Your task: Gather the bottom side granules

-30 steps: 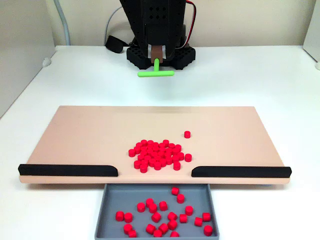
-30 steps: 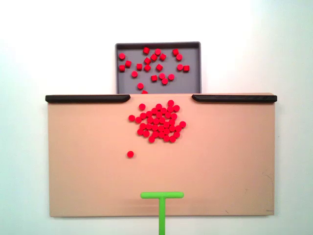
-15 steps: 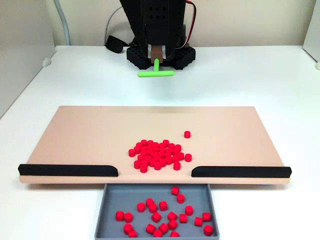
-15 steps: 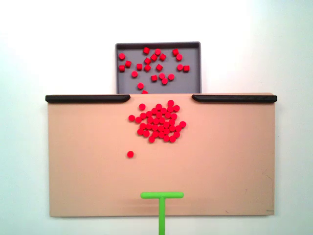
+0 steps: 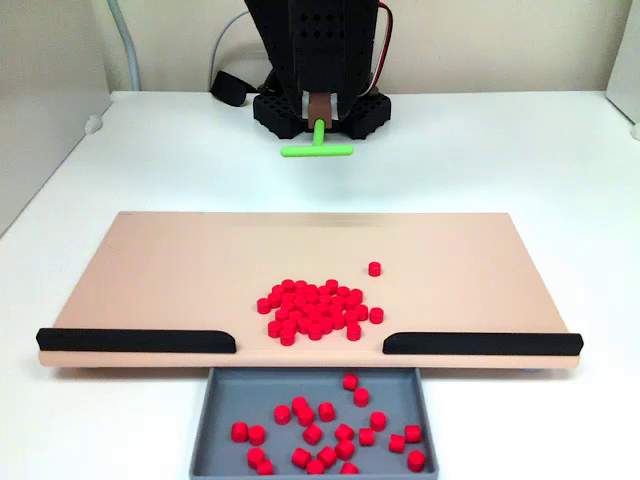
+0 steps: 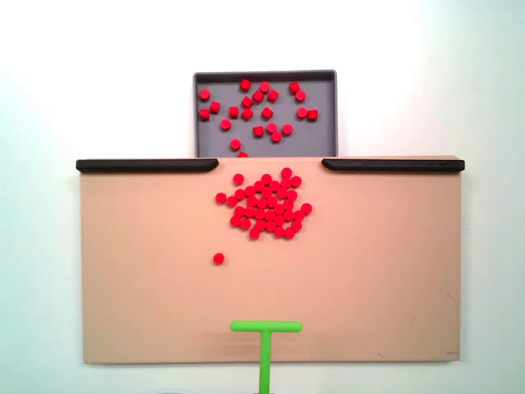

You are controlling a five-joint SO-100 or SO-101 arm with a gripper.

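Note:
A heap of red granules (image 5: 318, 310) lies on the tan board (image 5: 170, 270), close to the gap between its two black rails; the other fixed view shows the same heap (image 6: 264, 207). One stray granule (image 5: 374, 268) sits apart from it (image 6: 219, 258). More granules lie in the grey tray (image 5: 213, 405) below the gap (image 6: 321, 141). My gripper (image 5: 319, 118) hangs behind the board's far edge, shut on the stem of a green T-shaped stick (image 5: 316, 151). The stick's crossbar (image 6: 266, 326) hovers over the board's edge, well away from the heap.
Black rails (image 5: 135, 340) (image 5: 482, 343) line the board's near edge on both sides of the gap. The arm's black base (image 5: 270, 110) and a black cable plug (image 5: 228, 88) stand at the back of the white table. A wall panel (image 5: 45, 90) rises at the left.
The gripper and green stick have shifted slightly: a little right and lower in the front-facing fixed view, a little left in the top-down one. The granules have not moved.

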